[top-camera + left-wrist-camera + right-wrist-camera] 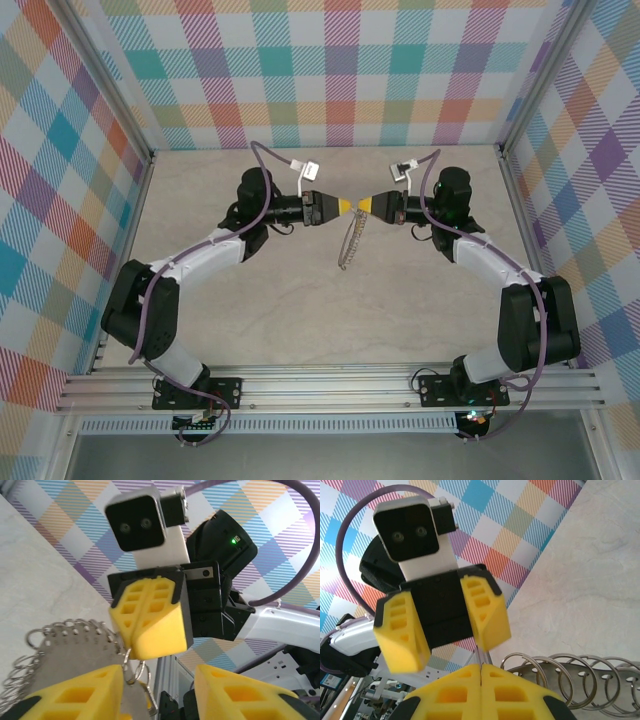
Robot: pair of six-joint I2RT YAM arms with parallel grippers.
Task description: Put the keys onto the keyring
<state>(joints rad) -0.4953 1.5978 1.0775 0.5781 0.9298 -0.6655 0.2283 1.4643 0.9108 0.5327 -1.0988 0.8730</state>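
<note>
Keyring (349, 245) pinched in right jaws

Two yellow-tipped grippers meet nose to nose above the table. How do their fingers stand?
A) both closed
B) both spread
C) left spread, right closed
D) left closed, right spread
C: the left gripper has a clear gap between its fingers, while the right gripper has its fingers pressed together, pinching the keyring that dangles below it.

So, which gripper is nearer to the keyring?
Right. The right gripper is shut on the upper end of the keyring; the left gripper is open just opposite, not gripping it.
</note>
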